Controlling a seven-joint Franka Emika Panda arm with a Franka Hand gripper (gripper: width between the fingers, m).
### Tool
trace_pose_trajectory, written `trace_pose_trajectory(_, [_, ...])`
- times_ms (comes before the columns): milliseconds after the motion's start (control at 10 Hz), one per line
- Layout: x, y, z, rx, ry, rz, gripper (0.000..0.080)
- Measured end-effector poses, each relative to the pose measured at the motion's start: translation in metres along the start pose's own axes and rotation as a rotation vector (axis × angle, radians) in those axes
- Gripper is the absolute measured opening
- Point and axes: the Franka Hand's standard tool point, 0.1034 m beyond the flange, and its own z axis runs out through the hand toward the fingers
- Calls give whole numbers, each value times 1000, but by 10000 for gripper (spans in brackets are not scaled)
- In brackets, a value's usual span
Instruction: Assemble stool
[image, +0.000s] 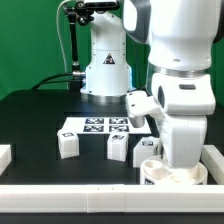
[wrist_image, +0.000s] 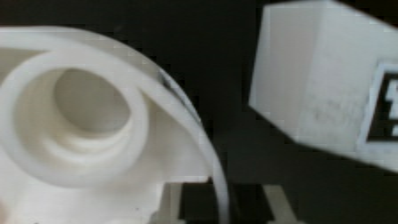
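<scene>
The stool's round white seat (image: 166, 174) lies at the front right of the table, under my arm. My gripper (image: 160, 160) is down on it. In the wrist view the seat (wrist_image: 89, 110) fills one side, its hollowed face toward the camera. Its thin rim runs between my fingertips, and the gripper (wrist_image: 217, 205) looks shut on that rim. Three tagged leg blocks stand in a row: one (image: 68, 143) at the exterior view's left, one (image: 118, 147) in the middle, one (image: 147, 146) beside the seat. One leg block (wrist_image: 329, 85) shows close beside the seat in the wrist view.
The marker board (image: 100, 125) lies flat behind the leg blocks. A plain white block (image: 5, 156) sits at the exterior view's left edge and another (image: 214, 160) at the right edge. A white rail (image: 70, 190) runs along the front. The robot base (image: 105, 70) stands at the back.
</scene>
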Motion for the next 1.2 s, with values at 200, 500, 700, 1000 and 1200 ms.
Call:
trace_pose_trajectory(200, [11, 1, 1, -2, 4, 20, 31])
trace_pose_trajectory(500, [15, 1, -1, -1, 5, 33, 31])
trace_pose_trajectory(700, [15, 1, 0, 0, 5, 33, 105])
trace_pose_trajectory(1000, [14, 2, -8, -8, 3, 33, 443])
trace_pose_trajectory(1200, [6, 3, -33, 3, -17, 41, 635])
